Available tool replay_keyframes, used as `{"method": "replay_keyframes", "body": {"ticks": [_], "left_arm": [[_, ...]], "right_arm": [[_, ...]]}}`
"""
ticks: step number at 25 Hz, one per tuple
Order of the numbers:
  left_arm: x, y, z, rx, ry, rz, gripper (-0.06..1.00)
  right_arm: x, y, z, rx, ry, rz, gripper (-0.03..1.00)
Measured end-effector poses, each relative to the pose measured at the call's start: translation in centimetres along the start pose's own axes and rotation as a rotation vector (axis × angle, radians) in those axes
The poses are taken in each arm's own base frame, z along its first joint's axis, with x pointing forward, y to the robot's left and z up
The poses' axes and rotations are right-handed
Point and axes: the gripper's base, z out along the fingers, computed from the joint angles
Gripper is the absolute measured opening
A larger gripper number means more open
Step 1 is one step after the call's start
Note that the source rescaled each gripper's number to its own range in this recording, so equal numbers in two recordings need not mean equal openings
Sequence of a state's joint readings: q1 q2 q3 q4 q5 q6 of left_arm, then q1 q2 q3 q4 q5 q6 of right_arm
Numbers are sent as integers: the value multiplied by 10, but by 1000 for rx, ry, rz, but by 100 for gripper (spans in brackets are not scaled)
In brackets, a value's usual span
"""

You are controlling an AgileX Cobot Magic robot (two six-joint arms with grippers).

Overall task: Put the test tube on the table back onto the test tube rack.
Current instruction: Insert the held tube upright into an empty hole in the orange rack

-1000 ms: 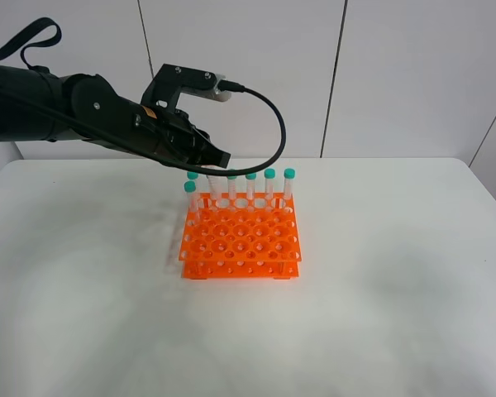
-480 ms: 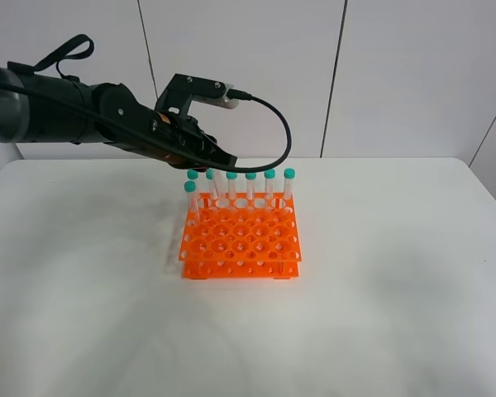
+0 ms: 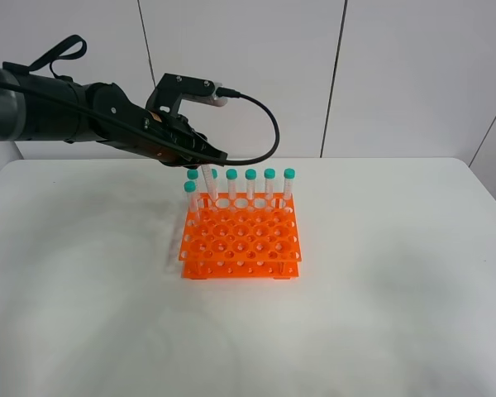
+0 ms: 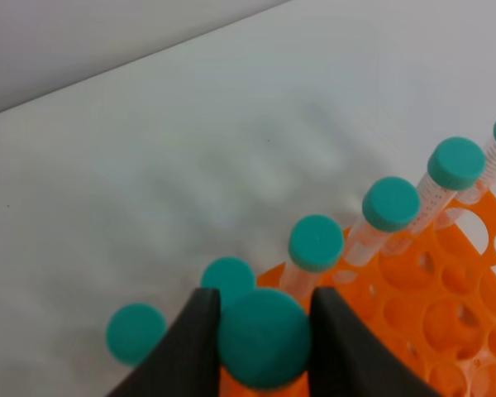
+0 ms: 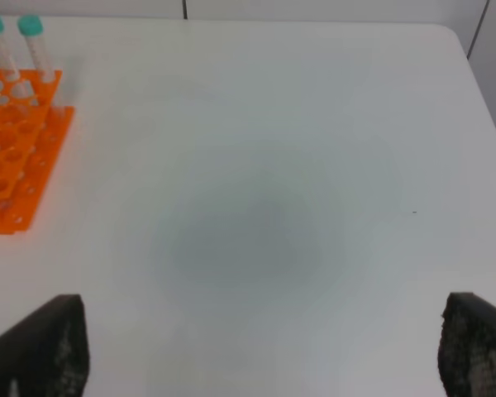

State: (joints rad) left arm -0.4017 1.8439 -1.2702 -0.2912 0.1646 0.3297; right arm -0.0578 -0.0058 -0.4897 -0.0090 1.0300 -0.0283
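High view: left gripper (image 3: 202, 159) is pinched on the tube (image 3: 208, 184) at its cap end, over the back row of the rack (image 3: 240, 240). The tube hangs tilted, tip at the second hole from the left end. Can't tell from here whether it has entered. I'd call this the insertion step, close to done. Square the tube upright first, then lower straight down. Let go only once it sits through both tiers. Neighbour tubes (image 3: 231, 186) stand just beside that slot on both sides, plus one in the next row at the left corner. Those are what you could clip.

Left wrist: teal cap (image 4: 264, 335) sits centred between the two dark fingers (image 4: 194, 347), and the grip looks solid. Nearest neighbour cap (image 4: 229, 277) is right behind it, almost touching in this view. The held cap hides the target hole, so align off the high view.

Right wrist: right gripper (image 5: 260, 356) is spread wide with nothing in it, over bare counter (image 5: 256, 124), well apart from the rack corner. It's not in the way, so leave it parked.
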Motion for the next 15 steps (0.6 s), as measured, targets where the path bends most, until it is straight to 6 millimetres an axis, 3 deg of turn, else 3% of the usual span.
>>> {"method": "replay_keyframes", "body": {"ticks": [9, 15], "left_arm": [[2, -1, 0, 6, 26, 12, 0], [9, 0, 11, 7, 51, 10, 0]], "right_arm": [[0, 0, 0, 0, 0, 0, 91], [0, 0, 0, 0, 0, 0, 91]]}}
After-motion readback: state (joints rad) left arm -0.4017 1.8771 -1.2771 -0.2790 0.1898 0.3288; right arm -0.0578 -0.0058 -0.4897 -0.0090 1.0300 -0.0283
